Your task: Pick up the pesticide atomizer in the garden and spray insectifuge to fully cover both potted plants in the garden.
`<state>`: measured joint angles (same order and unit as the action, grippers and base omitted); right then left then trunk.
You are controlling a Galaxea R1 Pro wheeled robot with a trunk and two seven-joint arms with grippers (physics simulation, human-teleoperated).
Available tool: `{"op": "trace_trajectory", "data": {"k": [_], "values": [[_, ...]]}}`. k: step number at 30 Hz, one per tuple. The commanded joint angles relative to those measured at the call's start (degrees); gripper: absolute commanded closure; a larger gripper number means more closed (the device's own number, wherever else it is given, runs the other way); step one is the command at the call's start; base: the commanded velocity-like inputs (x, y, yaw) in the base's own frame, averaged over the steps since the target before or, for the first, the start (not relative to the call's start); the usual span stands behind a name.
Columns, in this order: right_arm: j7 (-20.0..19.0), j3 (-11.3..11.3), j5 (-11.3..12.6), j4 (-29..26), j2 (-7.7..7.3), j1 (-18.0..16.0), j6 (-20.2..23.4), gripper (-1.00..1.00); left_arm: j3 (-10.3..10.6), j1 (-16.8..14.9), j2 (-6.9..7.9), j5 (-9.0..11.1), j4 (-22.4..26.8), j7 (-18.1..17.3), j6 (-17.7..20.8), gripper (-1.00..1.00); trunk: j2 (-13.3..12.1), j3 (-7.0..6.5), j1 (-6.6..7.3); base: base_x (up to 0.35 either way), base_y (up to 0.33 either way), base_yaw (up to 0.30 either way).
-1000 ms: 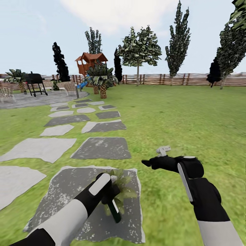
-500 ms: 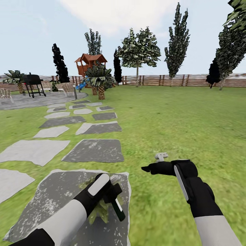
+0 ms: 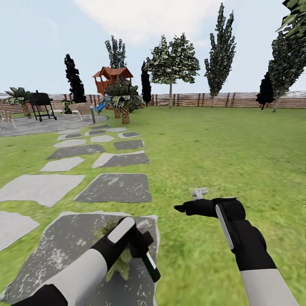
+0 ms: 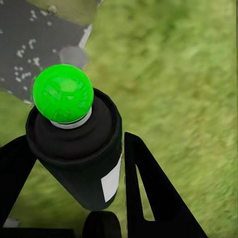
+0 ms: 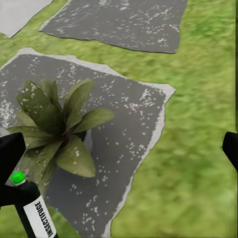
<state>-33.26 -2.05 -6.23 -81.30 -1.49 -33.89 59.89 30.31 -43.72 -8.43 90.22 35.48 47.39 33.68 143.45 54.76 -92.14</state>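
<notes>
Green grass (image 3: 221,144) covers the ground. Grey stone slabs (image 3: 114,187) run up the left side to a paved patch with a black grill (image 3: 41,104). A brown fence (image 3: 221,99), tall trees (image 3: 172,63) and a red playhouse (image 3: 111,78) stand far back under a pale sky.

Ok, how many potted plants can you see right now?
1. The potted plant sits on the nearest grey stone slab, just under the left claw holding the pesticide atomizer. A second may be out of view.

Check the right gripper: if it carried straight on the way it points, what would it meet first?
Judging by its wrist view, the right gripper points down toward the potted plant on the stone slab, so probably the plant's leaves first. Depth is unclear; nothing shows in between.
</notes>
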Motion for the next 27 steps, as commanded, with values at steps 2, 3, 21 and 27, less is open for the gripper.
{"op": "trace_trajectory", "data": {"k": [2,3,21,27], "values": [[-0.5,-0.1,-0.6,-0.1,-0.02,0.1,0.1,-1.0,0.2,-0.1,0.01,0.0,0.0,0.4,0.1,1.0,0.0,0.06,0.01,0.089,-0.285,0.0],[-0.5,-0.1,-0.6,-0.1,-0.01,0.1,0.1,-1.0,0.2,-0.1,0.0,0.0,0.0,0.3,0.1,1.0,0.0,0.06,0.01,0.125,-0.3,0.0],[-0.5,-2.1,-0.7,-6.6,-0.01,0.8,0.1,-1.0,0.7,-0.1,-0.16,-0.2,0.0,0.3,0.1,1.0,0.0,0.06,0.01,0.175,-0.285,0.071],[-0.5,-2.3,-0.8,-6.7,-0.01,0.8,0.1,-1.0,0.8,-0.1,-0.3,-0.3,0.6,1.4,-1.0,1.0,0.0,0.06,0.01,0.001,-0.123,0.275]]}}
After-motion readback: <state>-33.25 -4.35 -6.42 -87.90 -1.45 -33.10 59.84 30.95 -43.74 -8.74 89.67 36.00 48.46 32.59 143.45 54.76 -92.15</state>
